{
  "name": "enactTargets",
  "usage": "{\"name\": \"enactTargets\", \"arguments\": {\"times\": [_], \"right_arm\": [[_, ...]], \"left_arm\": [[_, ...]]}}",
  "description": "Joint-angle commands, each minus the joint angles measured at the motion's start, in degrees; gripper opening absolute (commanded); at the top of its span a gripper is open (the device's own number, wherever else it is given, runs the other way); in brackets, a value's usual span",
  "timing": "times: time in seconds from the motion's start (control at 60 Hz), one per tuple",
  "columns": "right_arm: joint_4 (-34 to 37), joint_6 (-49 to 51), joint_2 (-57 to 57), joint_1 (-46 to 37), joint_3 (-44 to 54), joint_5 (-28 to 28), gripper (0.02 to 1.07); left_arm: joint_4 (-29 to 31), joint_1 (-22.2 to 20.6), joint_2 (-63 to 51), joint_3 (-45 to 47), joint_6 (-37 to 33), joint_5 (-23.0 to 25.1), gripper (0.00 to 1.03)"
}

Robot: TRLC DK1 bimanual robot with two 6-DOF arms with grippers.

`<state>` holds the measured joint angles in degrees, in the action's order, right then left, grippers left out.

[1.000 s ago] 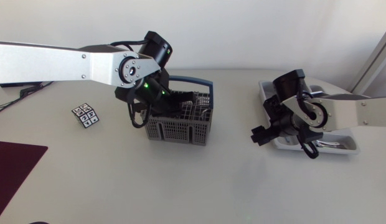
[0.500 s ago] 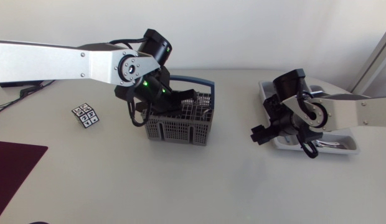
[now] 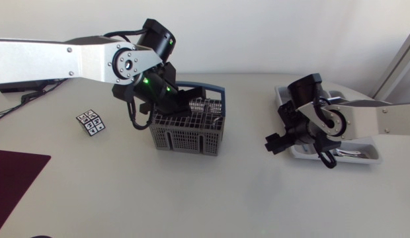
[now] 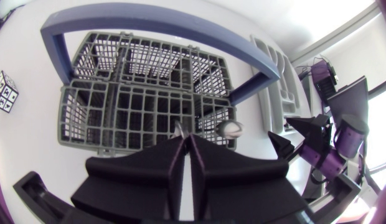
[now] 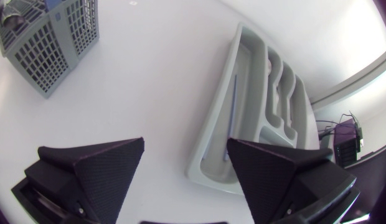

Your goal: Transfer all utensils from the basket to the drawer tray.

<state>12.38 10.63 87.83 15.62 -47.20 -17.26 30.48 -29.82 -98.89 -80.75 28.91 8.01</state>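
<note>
Drawer tray partly hidden under right arm, utensil mostly hidden by left claw.

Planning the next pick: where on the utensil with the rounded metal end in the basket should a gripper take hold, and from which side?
Probably its rounded end, from straight above: it stands upright, only that end clears the basket grid, whose walls block the sides.

The grey mesh basket with its blue hoop handle stands upright just under my left fingertips. A thin metal utensil pokes out from between them, with a rounded metal end beside it. The pale drawer tray lies flat ahead of my spread right fingers, a slim utensil in its long slot.
</note>
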Motion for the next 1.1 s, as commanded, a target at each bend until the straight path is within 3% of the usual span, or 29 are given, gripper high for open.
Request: {"name": "enactTargets", "arguments": {"times": [0.0, 0.417, 1.083], "right_arm": [[0.1, -1.05, 0.06, 0.47, 0.97, -0.67, 0.98], [0.36, -0.88, -1.26, 1.08, 1.15, -0.85, 0.98], [0.8, 0.7, -10.05, 1.52, 2.64, 1.26, 0.98]], "left_arm": [[0.81, 0.73, 2.3, -0.46, 0.27, 0.69, 0.04], [0.02, 1.52, 6.69, 1.21, -0.96, 5.96, 0.04], [0.63, 0.56, 14.6, 1.74, -5.97, 5.0, 0.04]]}}
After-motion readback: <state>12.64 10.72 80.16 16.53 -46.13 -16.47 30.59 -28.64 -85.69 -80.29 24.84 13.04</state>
